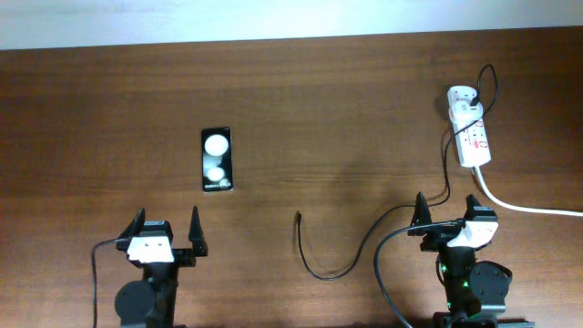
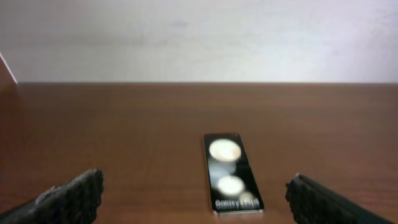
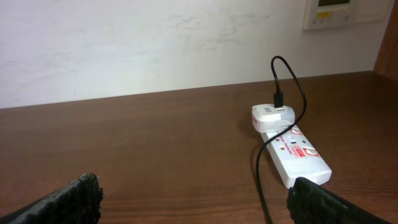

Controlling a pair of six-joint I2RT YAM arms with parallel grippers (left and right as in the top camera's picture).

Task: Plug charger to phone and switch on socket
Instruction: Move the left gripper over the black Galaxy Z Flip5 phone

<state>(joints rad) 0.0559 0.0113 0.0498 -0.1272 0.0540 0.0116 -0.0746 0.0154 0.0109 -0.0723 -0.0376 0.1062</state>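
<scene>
A brown wooden worktop (image 1: 301,118) is seen carrying everything. The left hand (image 1: 167,221) and the right hand (image 1: 446,208) are both held wide at the near edge, with nothing gripped by either. The white socket (image 1: 475,141) is laid at the far right, and a white adapter (image 1: 463,98) is plugged into its far end. The phone (image 1: 217,159) is laid flat ahead of the left hand, well apart from the socket. The charger (image 1: 328,276) is trailed from the adapter to its plug tip (image 1: 298,217), which is left loose between the hands.
</scene>
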